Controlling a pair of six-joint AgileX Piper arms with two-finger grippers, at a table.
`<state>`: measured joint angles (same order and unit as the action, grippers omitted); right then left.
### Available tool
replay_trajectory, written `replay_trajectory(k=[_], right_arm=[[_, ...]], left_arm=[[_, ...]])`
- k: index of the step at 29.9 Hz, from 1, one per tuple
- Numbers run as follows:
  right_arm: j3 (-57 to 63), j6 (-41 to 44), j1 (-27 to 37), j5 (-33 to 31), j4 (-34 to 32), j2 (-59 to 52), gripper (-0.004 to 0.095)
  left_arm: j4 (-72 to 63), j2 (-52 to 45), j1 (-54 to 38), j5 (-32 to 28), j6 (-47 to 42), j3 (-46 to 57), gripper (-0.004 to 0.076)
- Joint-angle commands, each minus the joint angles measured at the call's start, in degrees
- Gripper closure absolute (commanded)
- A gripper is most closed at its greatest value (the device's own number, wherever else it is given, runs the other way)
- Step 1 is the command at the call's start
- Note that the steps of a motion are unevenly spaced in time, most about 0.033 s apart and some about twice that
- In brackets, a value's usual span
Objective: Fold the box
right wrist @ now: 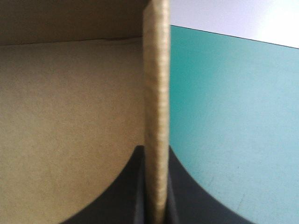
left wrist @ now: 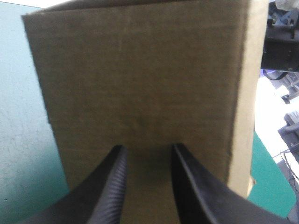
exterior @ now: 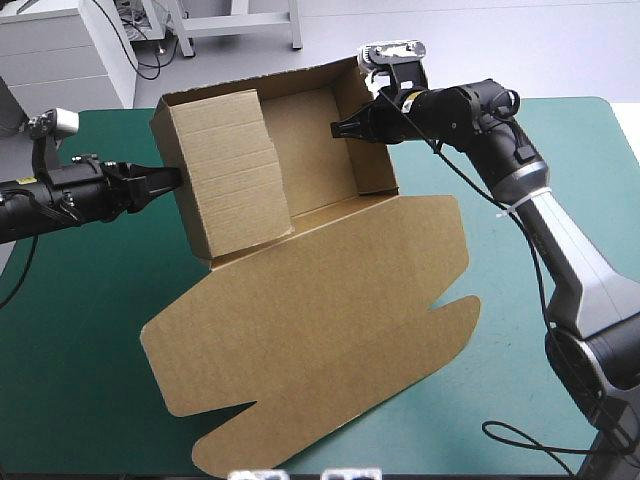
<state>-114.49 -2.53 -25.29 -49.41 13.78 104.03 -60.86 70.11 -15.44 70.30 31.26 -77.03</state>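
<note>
While its walls stand raised as an open tray toward the far side of the table, the brown box [exterior: 305,150] has its lid [exterior: 310,310] lying flat, spread out toward the near edge. Its left wall [exterior: 230,170] leans inward over the tray floor. The right gripper [exterior: 342,127] is pinched tight on the top edge of the right wall [exterior: 365,150], with the board between its black fingers. The left gripper [exterior: 172,180] sits at the outer face of the left wall, fingers apart, clasping nothing. The teal-green table [exterior: 80,330] shows on either side of the board.
</note>
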Motion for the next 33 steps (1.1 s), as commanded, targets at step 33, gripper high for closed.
replay_trajectory(k=[33], right_arm=[[-1.8,-0.2,-9.8,4.9,-0.7,1.8,0.0911]], left_arm=[[28.2,1.1,1.6,-9.9,-13.4,-1.7,0.041]])
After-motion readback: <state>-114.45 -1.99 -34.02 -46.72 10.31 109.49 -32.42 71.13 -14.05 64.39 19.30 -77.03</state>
